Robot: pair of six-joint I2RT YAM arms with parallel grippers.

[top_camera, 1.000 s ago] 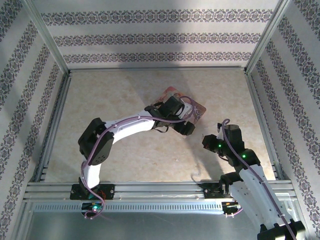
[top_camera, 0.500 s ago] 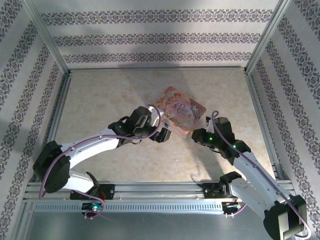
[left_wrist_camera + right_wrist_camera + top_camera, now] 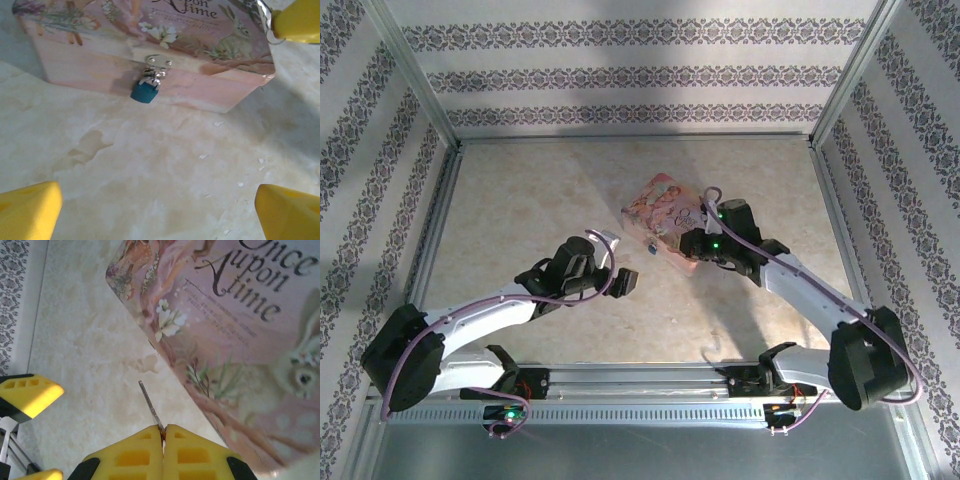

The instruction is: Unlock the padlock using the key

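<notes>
Left gripper: you had it wide open, low in frame, padlock above
Right gripper: you pinched the key, bottom centre

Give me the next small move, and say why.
Probably swing the right tool toward the padlock on the pink tin's front wall: that tool is shut on the key, whose blade juts out free beside the tin, not yet at the lock.

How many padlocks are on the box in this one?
1. The padlock hangs from the clasp on the front wall of the pink tin. Other sides are hidden and might hold more.
</notes>
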